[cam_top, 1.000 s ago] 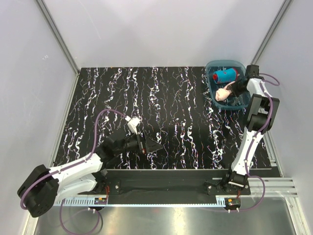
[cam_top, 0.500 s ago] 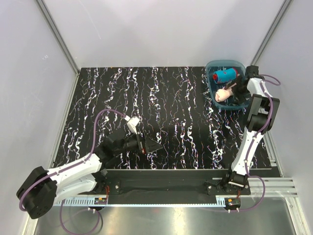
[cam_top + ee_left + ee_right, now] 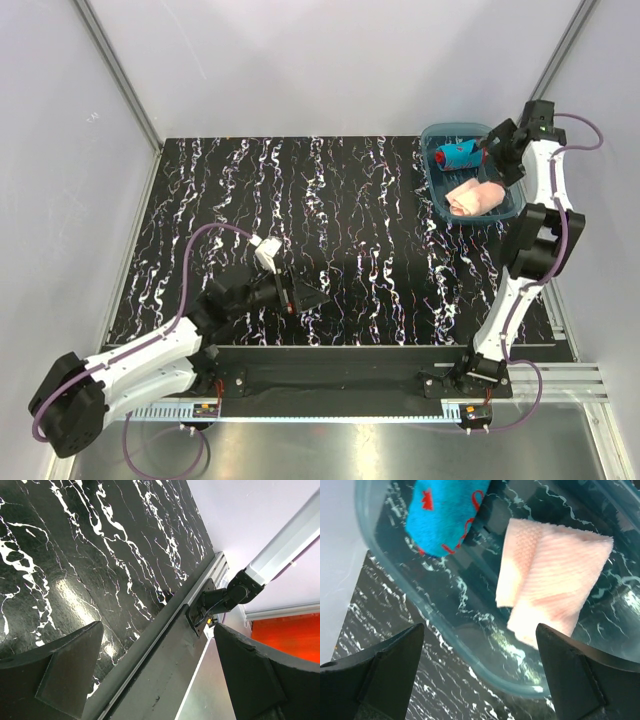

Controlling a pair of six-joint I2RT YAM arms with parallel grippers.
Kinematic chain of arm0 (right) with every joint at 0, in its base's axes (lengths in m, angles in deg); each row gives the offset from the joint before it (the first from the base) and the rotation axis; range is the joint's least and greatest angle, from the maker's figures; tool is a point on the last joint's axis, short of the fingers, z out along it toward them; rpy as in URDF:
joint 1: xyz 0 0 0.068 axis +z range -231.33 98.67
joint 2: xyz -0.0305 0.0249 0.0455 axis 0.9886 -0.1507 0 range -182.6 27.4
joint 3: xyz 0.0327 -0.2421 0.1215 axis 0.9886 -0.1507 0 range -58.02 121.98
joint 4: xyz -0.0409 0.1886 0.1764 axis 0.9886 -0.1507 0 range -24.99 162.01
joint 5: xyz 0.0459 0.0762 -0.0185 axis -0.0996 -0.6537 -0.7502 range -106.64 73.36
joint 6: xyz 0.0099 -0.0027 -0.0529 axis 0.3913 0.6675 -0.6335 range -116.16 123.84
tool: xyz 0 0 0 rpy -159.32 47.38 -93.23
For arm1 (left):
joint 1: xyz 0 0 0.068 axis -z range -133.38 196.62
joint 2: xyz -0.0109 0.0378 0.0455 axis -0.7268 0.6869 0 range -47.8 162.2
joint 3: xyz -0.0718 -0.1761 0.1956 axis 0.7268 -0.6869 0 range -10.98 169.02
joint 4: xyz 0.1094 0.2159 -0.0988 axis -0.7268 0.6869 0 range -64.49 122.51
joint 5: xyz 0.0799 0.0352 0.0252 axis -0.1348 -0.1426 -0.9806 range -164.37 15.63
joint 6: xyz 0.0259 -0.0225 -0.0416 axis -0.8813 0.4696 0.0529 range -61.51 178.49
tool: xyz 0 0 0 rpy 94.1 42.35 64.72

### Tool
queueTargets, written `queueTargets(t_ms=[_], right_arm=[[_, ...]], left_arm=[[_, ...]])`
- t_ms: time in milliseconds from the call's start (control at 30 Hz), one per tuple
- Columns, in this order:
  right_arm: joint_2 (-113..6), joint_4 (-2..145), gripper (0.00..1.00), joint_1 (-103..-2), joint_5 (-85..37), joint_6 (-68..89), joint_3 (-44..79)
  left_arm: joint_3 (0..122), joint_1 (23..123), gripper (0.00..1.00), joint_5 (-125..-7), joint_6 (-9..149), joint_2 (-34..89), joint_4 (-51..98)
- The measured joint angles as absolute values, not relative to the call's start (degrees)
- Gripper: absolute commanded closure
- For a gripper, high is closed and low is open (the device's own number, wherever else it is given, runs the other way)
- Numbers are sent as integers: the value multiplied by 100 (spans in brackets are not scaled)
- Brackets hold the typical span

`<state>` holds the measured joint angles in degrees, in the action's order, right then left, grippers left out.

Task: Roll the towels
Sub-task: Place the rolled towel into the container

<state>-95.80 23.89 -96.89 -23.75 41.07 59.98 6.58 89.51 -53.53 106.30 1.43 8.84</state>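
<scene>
Two towels lie in the translucent blue tray (image 3: pixel 437 190) at the table's back right. The blue towel with red pattern (image 3: pixel 459 154) (image 3: pixel 447 515) lies rolled at the tray's far end. The peach-pink towel (image 3: pixel 475 197) (image 3: pixel 555 575) rests rolled beside it, nearer the front. My right gripper (image 3: pixel 497 150) (image 3: pixel 480 645) hangs open above the tray's right side, holding nothing, apart from both towels. My left gripper (image 3: pixel 305 298) (image 3: pixel 157 645) stands open low over the table near the front edge, empty.
The black marbled table (image 3: pixel 330 230) is walled in by grey panels on three sides. A metal rail (image 3: pixel 400 355) runs along the front edge by the arm bases. The right arm's base (image 3: pixel 220 597) shows in the left wrist view.
My right gripper opened, let go of the pink towel in the tray and rose up and back. The pink towel now lies flatter. The left arm shifted slightly.
</scene>
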Motion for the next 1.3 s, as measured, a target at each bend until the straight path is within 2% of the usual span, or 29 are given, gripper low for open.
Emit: queueTargets(t_ms=[200, 600, 867, 1000, 1133, 1233, 1300], right_arm=[[-8913, 2335, 0, -9689, -2364, 3930, 5641], [-7659, 2673, 0, -9689, -2421, 3633, 3554], [-5602, 2853, 0, -9689, -2386, 3303, 2123], [-4802, 3054, 0, -9689, -2548, 3215, 1388], [-4319, 3242, 0, -9689, -2839, 3222, 778], [-3912, 3458, 0, -9660, -3066, 3283, 289], [-3650, 3524, 0, -9608, -3138, 3338, 81]], left_arm=[[741, 8951, 1, -5393, 10556, 56, 1009], [986, 8949, 1, -5559, 10317, 56, 1516], [1856, 8918, 1, -6083, 9795, 34, 2445], [2267, 8885, 1, -6986, 9399, -189, 3194], [2568, 8870, 1, -8689, 8997, -543, 3819], [2383, 8853, 1, -9886, 8475, -939, 3780], [1812, 8844, 1, -10606, 7953, -1361, 3245]])
